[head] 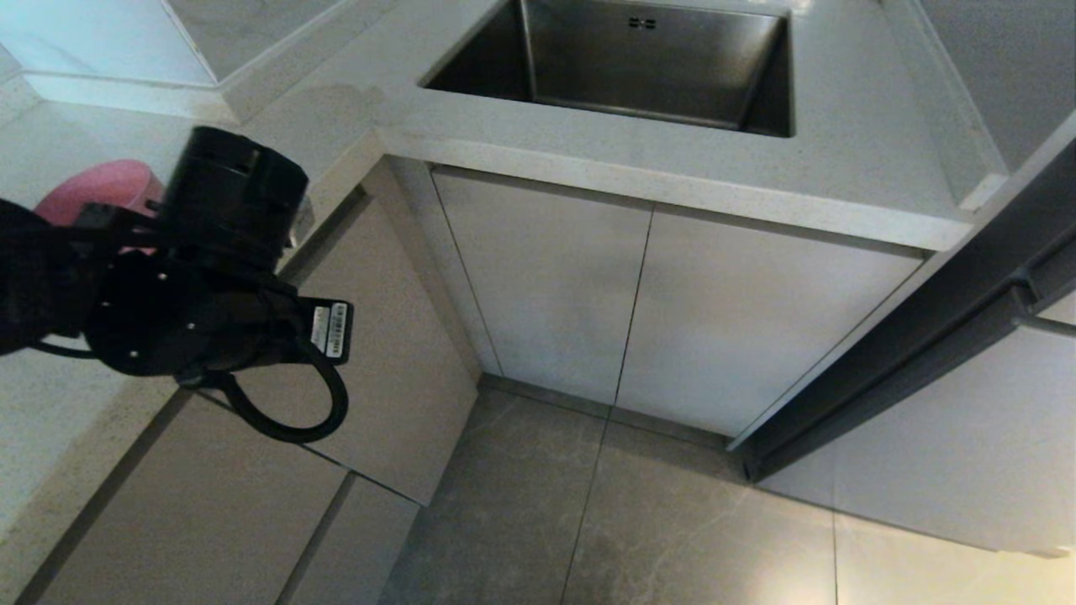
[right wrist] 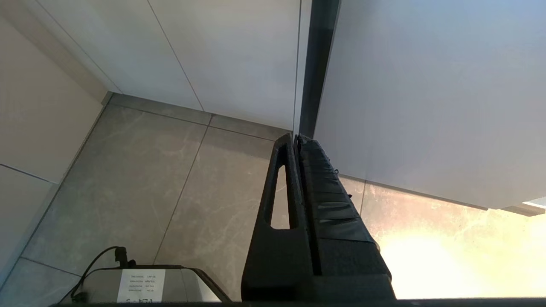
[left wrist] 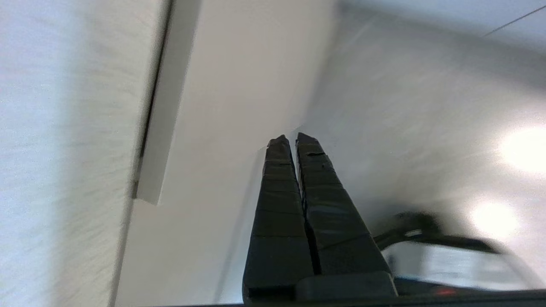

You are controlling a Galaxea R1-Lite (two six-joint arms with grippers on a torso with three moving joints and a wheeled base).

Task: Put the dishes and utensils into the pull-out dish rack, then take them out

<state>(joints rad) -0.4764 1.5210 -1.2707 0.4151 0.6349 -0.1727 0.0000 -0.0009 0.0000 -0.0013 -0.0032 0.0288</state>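
Note:
The pink bowl [head: 92,189] sits on the left counter, partly hidden behind my left arm's black wrist [head: 210,277]. That wrist hangs in front of the beige cabinet fronts [head: 395,361] under this counter, and its fingers are hidden in the head view. In the left wrist view my left gripper [left wrist: 293,138] is shut with nothing between its fingers [left wrist: 277,204], pointing along a beige panel [left wrist: 239,85]. My right gripper [right wrist: 295,137] is shut and empty, hanging parked over the floor. The plate, the utensils and the pull-out dish rack's wire basket are out of view.
A steel sink [head: 588,50] is set in the pale counter [head: 588,168] ahead, above two closed white doors [head: 639,311]. A dark vertical edge [head: 908,353] juts out at the right. Grey floor tiles [head: 630,521] lie below. Part of my base [right wrist: 140,283] shows.

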